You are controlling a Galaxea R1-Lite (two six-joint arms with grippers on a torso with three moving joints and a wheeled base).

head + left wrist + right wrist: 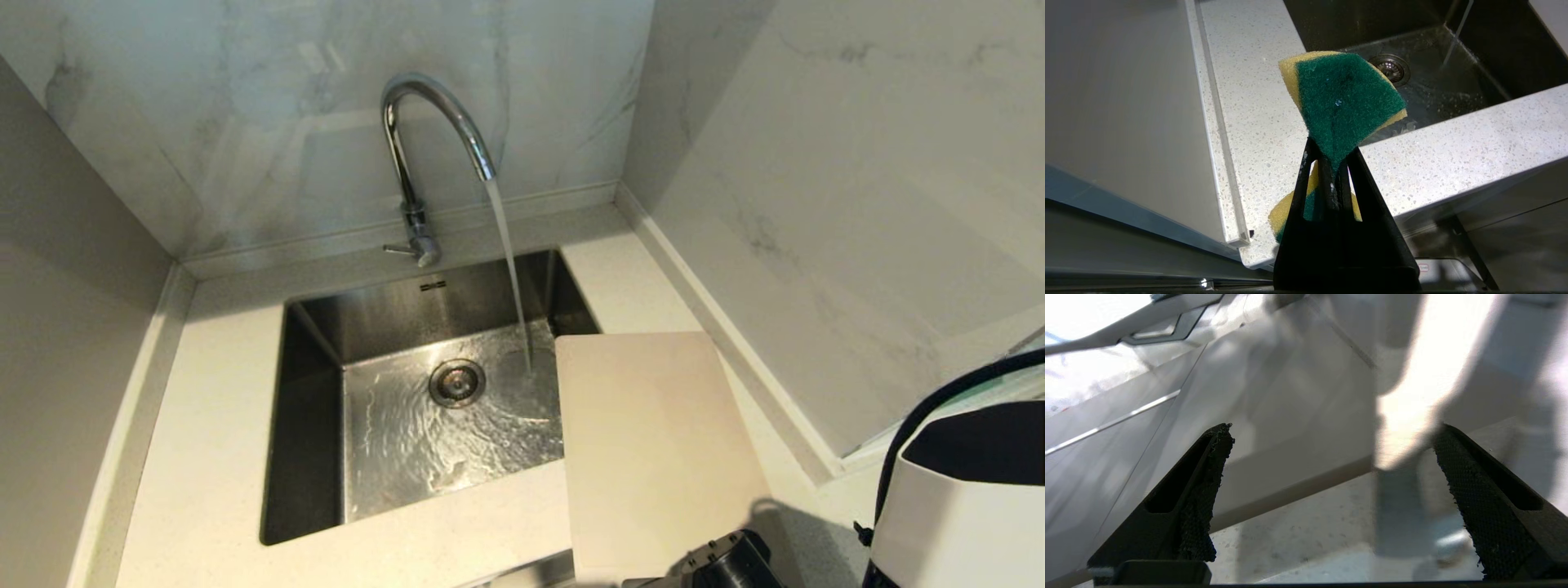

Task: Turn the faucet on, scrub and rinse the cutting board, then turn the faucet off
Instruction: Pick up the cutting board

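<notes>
The chrome faucet point(427, 96) stands behind the sink point(384, 314), and water point(510, 269) runs from its spout into the basin. Its small lever point(404, 249) sticks out at the base. The beige cutting board point(653, 449) lies flat on the counter right of the sink, its left edge over the basin. My left gripper point(1331, 152) is shut on a green and yellow sponge point(1343, 98), held over the counter's near left corner, outside the head view. My right gripper point(1333, 433) is open and empty; its black wrist point(735, 563) shows at the board's near end.
Marble walls enclose the speckled counter point(212, 425) at the back and on the right. The drain point(457, 382) sits mid-basin. My white arm housing point(955, 506) fills the lower right. A blurred pale shape point(1412, 396) hangs close before the right fingers.
</notes>
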